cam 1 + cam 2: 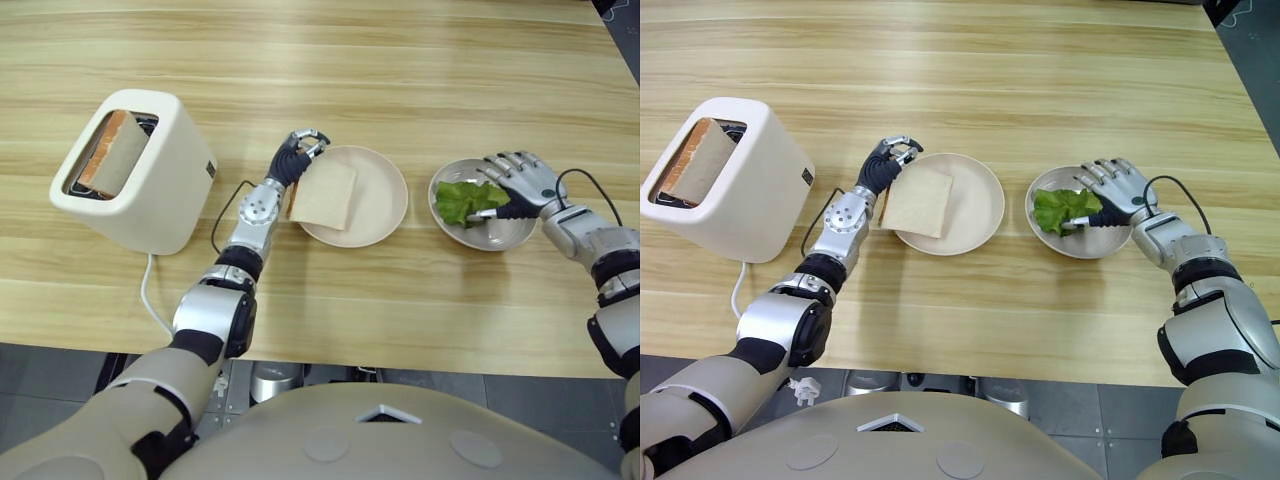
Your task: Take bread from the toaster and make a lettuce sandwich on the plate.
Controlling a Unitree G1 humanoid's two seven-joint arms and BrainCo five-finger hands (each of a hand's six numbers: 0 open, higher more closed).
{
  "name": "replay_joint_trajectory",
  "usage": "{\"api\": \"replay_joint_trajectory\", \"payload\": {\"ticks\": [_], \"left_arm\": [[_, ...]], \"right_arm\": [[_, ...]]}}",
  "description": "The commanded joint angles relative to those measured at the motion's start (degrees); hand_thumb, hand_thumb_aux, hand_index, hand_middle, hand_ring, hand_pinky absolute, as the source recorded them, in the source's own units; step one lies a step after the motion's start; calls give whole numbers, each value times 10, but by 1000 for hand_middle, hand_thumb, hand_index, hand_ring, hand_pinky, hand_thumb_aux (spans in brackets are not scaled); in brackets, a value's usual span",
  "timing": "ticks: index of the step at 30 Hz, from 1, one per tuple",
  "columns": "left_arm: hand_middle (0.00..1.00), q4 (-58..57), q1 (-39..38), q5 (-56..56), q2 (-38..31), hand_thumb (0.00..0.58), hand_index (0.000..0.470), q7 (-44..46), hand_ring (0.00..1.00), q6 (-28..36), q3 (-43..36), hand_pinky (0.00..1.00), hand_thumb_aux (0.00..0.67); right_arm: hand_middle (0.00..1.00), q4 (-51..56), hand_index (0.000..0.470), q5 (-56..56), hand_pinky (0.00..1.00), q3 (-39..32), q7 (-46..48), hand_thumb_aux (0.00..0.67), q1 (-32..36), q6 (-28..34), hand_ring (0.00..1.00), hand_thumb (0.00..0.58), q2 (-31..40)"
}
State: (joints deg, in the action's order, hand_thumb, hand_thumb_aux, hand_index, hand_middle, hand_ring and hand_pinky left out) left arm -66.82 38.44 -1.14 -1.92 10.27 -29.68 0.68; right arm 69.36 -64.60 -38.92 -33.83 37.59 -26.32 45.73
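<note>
The cream toaster (170, 190) stood on the left of the wooden counter (400, 80), tilted a little. A white cord (150, 290) ran from its base toward the near edge. 1 slot held a second slice (112, 152) standing upright, its brown crust showing along the left side.

In the middle of the counter sat the round beige plate (385, 195). On it lay 1 bread slice (328, 197), pale side up and set toward the plate's left half, with its near-left corner hanging out past the rim.

The left hand (298, 155) was at the plate's far-left rim, right against the bread slice's far-left corner. Its fingers (312, 138) were curved into an open hook, not closed on that corner.

To the right of the plate, near it but not touching, was a small grey bowl (500, 232) with a green lettuce (458, 200) leaf lying in its left part.

The right hand (525, 182) was above the bowl's right side. Its fingers (505, 162) were spread wide over the far rim and gripped nothing. 1 fingertip reached leftward and touched the right edge of the lettuce. A dark cable looped behind that wrist.
</note>
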Motion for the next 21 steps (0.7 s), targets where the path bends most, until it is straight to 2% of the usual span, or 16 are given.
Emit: {"api": "replay_joint_trajectory", "payload": {"ticks": [1,7,8,10,11,13,14,15,16,17,18,19,20,21], "left_arm": [[1000,-8,22,20,14,580,460,15,1000,24,17,1000,670],[1000,-12,43,35,37,580,460,17,1000,47,36,1000,670],[1000,-13,45,36,40,580,460,15,1000,49,37,1000,670],[1000,-14,48,34,47,580,460,8,1000,49,35,1000,670],[1000,-14,49,30,51,580,460,3,1000,47,32,1000,670],[1000,-16,50,21,58,580,460,-5,1000,44,28,1000,670],[1000,-18,49,16,60,580,460,-11,1000,42,25,1000,670],[1000,-21,49,10,62,580,460,-16,1000,43,22,1000,670],[592,-25,47,4,64,580,460,-21,592,44,18,592,670],[592,-28,46,-3,65,580,460,-29,592,44,15,592,670],[0,-30,43,-11,64,580,455,-37,0,43,9,0,662],[0,-33,40,-19,62,482,271,-46,0,42,4,0,394],[0,-36,37,-28,59,482,271,-56,0,41,0,0,394],[0,-38,35,-35,55,443,236,-66,0,39,-3,0,344]], "right_arm": [[0,9,0,0,0,-18,-2,0,12,-15,0,0,-1],[0,15,0,-2,0,-38,-1,0,20,-16,0,0,-14],[0,17,96,-2,0,-42,-2,139,21,-14,0,216,-16],[0,19,96,-4,0,-48,-4,139,23,-10,0,216,-20],[0,19,251,-4,0,-51,-5,365,24,-8,0,460,-22],[0,21,263,-6,0,-58,-8,384,27,-4,0,474,-26],[0,20,449,-6,0,-60,-10,654,28,-3,0,580,-28],[0,20,460,-6,0,-62,-11,670,29,-3,0,580,-30],[0,20,460,-5,0,-63,-12,670,30,-2,0,580,-31],[0,19,460,-4,0,-65,-13,670,31,-2,0,580,-32],[0,19,460,-4,0,-66,-13,670,31,-2,0,580,-34],[0,19,460,-3,0,-68,-13,670,32,-3,0,580,-35],[0,19,460,-2,0,-69,-13,670,32,-3,0,580,-36],[0,19,460,-1,0,-70,-14,670,32,-4,0,580,-37]]}}
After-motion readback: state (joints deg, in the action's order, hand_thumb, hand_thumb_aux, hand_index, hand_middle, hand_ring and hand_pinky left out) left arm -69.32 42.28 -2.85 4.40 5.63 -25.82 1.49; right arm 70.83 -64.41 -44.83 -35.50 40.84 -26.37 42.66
